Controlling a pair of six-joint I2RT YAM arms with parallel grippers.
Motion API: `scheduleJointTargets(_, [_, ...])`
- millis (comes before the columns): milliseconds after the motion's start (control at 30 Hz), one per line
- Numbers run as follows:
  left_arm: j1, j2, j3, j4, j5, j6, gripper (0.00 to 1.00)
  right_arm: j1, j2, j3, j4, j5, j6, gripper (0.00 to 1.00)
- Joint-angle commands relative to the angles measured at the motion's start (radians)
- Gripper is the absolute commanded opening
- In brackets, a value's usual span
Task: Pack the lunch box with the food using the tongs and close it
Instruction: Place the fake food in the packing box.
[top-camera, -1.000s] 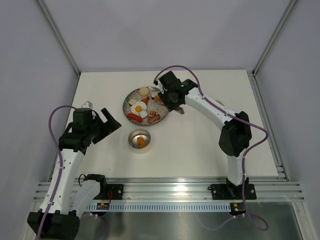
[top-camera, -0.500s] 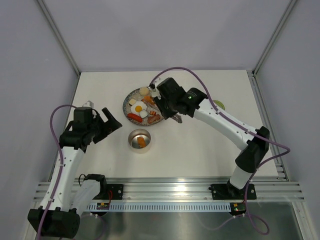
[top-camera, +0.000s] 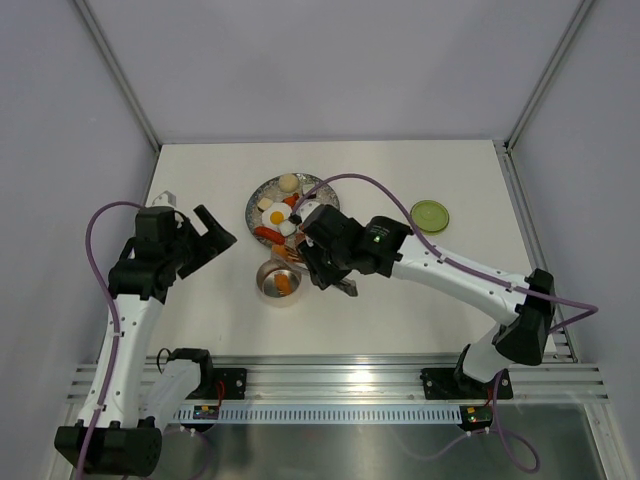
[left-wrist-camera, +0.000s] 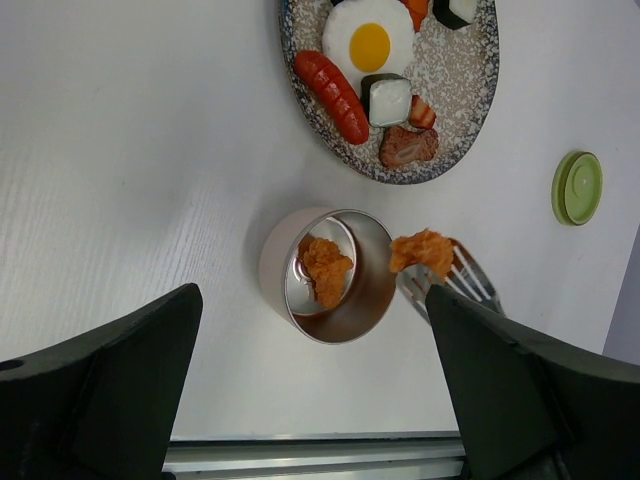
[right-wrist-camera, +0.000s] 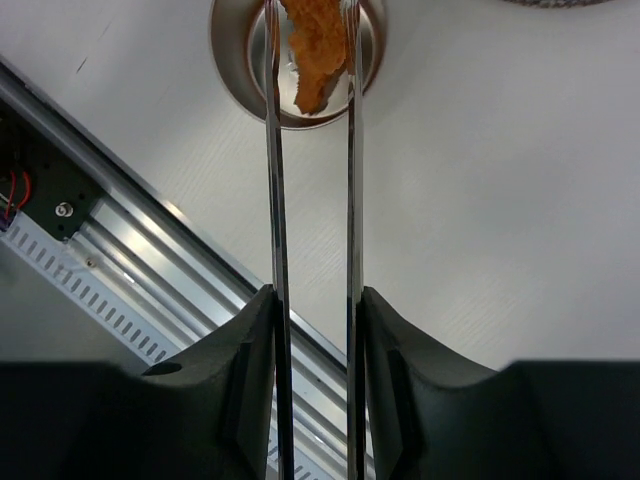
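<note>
Tongs (right-wrist-camera: 272, 200) are clamped in my right claw (right-wrist-camera: 312, 305), their tips pinching an orange bit (right-wrist-camera: 315, 45) at the lunch box's (left-wrist-camera: 272, 270) rim, lower centre of frame, another bit (left-wrist-camera: 323, 270) inside. My left claw (top-camera: 220, 232) gapes empty.

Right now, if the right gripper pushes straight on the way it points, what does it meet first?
Probably the lunch box: the tongs in the right gripper hold an orange piece by its rim, though height is unclear.

no readable txt, labels or nos. on anything here.
</note>
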Motion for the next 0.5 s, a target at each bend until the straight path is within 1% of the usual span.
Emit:
scheduleJointTargets(0, [0.007,-0.015,0.043,0.002,-0.018,0.020,0.99,0.045,0.005,0.003,0.067,-0.033,0.071,0.19])
scheduleJointTargets(300, [0.007,-0.026,0.038,-0.002,-0.021,0.024,0.99,0.065,0.099,0.023,0.092,-0.050,0.137,0.20])
scheduleJointTargets(467, [0.007,-0.026,0.035,0.002,-0.019,0.026,0.99,0.066,0.114,0.024,0.094,-0.056,0.148,0.21])
